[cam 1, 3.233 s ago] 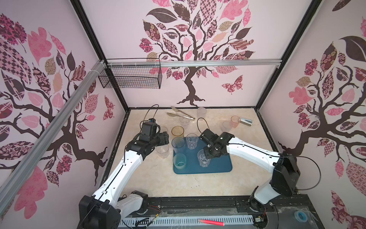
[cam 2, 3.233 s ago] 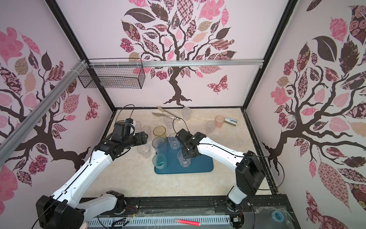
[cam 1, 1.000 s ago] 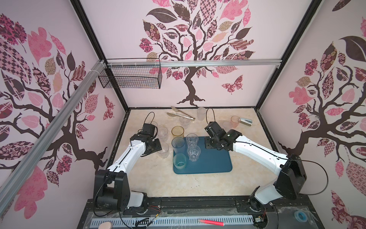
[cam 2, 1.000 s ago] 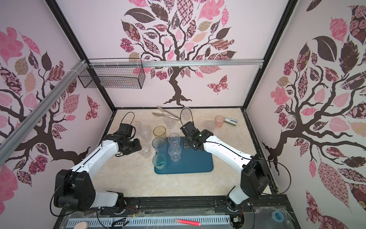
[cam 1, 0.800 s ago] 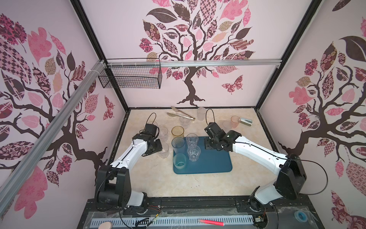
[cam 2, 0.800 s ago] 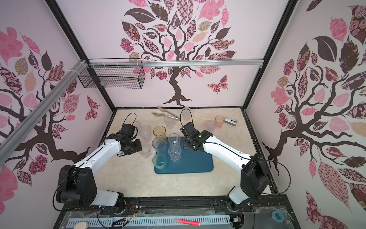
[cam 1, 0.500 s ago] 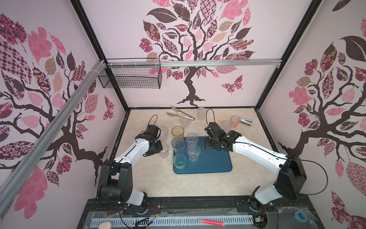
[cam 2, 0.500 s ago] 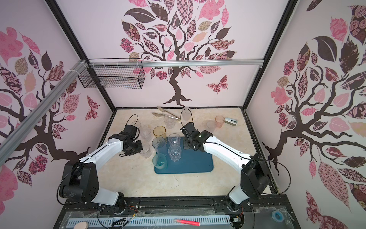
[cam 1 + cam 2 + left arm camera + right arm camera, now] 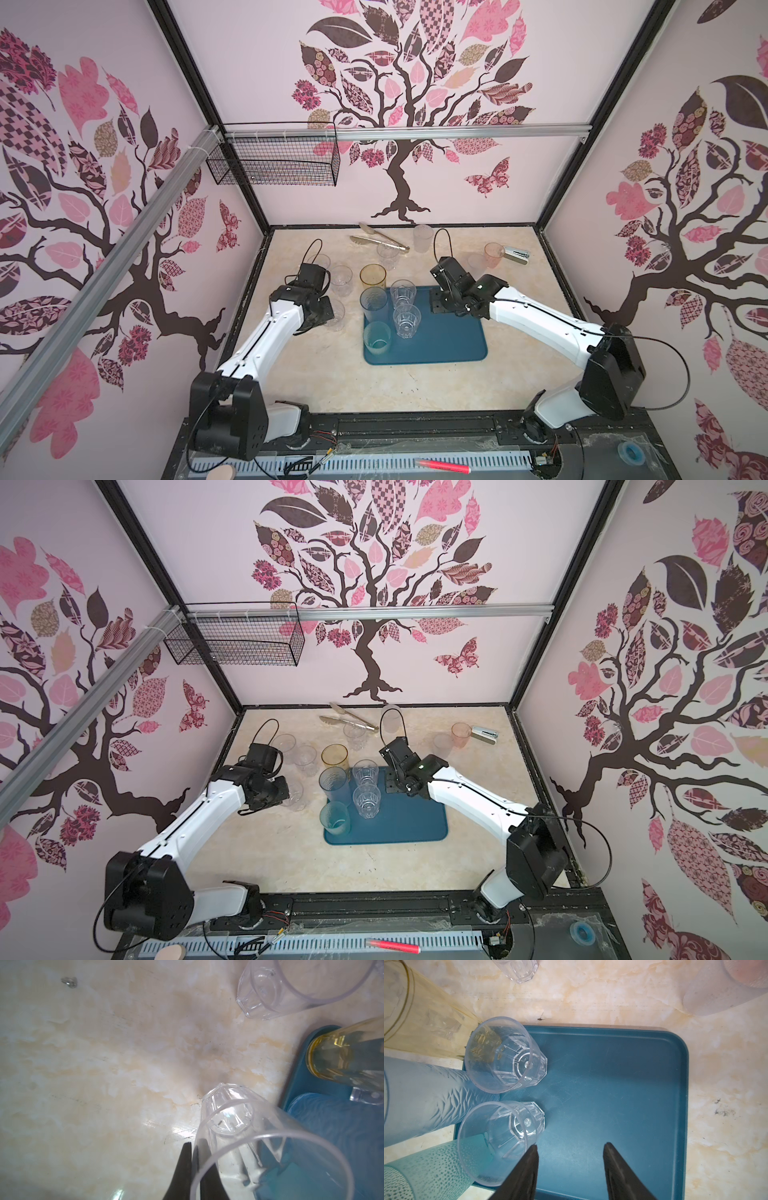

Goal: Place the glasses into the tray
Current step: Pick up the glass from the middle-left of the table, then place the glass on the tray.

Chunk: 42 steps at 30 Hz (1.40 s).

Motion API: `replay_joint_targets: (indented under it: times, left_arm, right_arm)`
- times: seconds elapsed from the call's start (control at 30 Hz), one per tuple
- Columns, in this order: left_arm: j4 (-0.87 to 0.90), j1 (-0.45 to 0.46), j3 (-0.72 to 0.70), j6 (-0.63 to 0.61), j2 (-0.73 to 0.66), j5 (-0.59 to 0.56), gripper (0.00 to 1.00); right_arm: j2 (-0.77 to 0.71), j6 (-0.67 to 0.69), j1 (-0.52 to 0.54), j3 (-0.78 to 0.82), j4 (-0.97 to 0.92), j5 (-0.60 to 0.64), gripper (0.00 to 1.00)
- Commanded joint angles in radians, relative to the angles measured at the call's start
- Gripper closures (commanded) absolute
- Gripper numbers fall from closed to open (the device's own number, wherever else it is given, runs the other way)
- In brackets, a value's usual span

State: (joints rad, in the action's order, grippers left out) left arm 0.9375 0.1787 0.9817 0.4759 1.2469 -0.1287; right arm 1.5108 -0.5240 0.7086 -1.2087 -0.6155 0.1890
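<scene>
Flat dark teal-blue plastic tray (image 9: 612,1084): matt, finely scratched. Clear faceted plastic tumbler (image 9: 226,1118): glossy, smooth rim. Tall pale-blue frosted tumbler (image 9: 425,1097): leaf-relief texture. Teal frosted tumbler (image 9: 421,1172): dimpled. Cream marble-look tabletop (image 9: 93,1064): glossy, scuffed. Steel tongs (image 9: 380,243): shiny metal.

Both top views show twelve glasses (image 9: 403,291) in all, among them one amber glass (image 9: 372,276), one pink glass (image 9: 493,254) and one teal glass (image 9: 377,338), plus one tray (image 9: 449,345), one pair of tongs (image 9: 380,243), one stapler (image 9: 516,254), one wire basket (image 9: 274,166) and one pink marker (image 9: 442,466).
</scene>
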Motion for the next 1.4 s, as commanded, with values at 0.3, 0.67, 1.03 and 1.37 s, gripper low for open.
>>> replay_joint_targets:
  times: [0.3,0.67,1.03,1.37]
  left_arm:
    - [0.259,0.206,0.521,0.004,-0.035,-0.16,1.0]
    - [0.152,0.743,0.604,0.02,0.174,-0.009,1.0]
    - [0.058,0.854,0.377,0.008,0.295,-0.011,1.0]
    - [0.023,0.81,0.309,-0.014,0.379,-0.061,1.0]
  right_arm:
    - [-0.089,-0.027,-0.099,0.005,-0.004,-0.009,0.47]
    - [-0.206,-0.012,-0.329,0.085,-0.015,-0.043,0.47]
    - [-0.236,-0.003,-0.401,0.116,0.006,-0.074,0.47]
    - [-0.248,-0.027,-0.402,0.155,0.025,-0.123,0.49]
